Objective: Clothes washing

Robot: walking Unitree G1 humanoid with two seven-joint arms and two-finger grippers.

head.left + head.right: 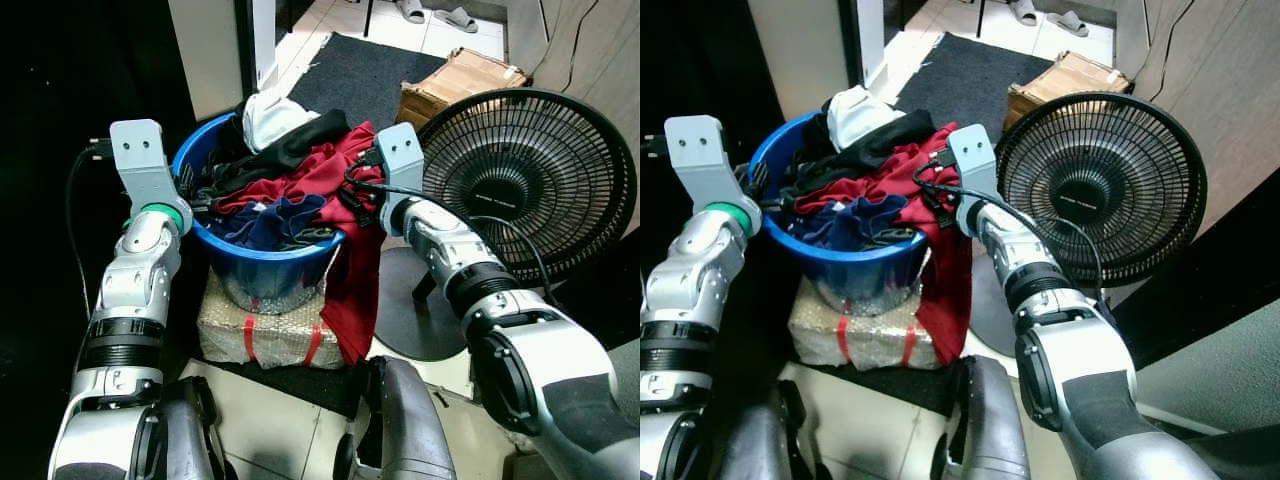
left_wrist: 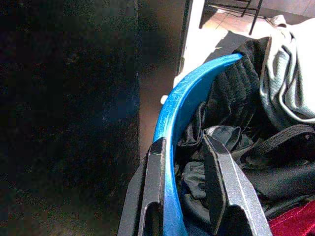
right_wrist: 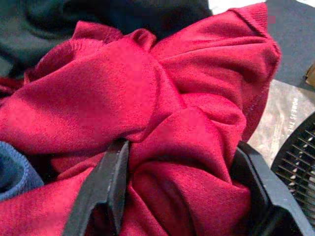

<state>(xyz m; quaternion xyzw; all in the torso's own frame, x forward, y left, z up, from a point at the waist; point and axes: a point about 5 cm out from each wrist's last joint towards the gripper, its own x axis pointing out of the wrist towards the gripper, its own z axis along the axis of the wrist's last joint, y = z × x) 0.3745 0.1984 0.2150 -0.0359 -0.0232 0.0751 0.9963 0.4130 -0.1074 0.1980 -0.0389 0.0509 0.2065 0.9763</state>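
A blue basin (image 1: 265, 262) heaped with clothes stands on a bubble-wrapped parcel (image 1: 260, 335). On the heap lie a red garment (image 1: 320, 170), a black one (image 1: 300, 145), a white one (image 1: 268, 115) and a navy one (image 1: 270, 220). The red garment hangs over the basin's right side. My left gripper (image 2: 184, 142) stands open astride the basin's left rim (image 2: 182, 103), one finger outside and one among the black clothes. At the right side, my right gripper (image 3: 180, 145) stands open, its fingers wide apart with bunched red cloth (image 3: 147, 83) between them. The rim there is hidden under the cloth.
A black floor fan (image 1: 530, 180) stands close on the right, almost touching my right forearm. A cardboard box (image 1: 460, 80) and a dark mat (image 1: 365, 70) lie behind the basin. A dark cabinet side is at the left. Pale tiled floor (image 1: 250, 420) is below.
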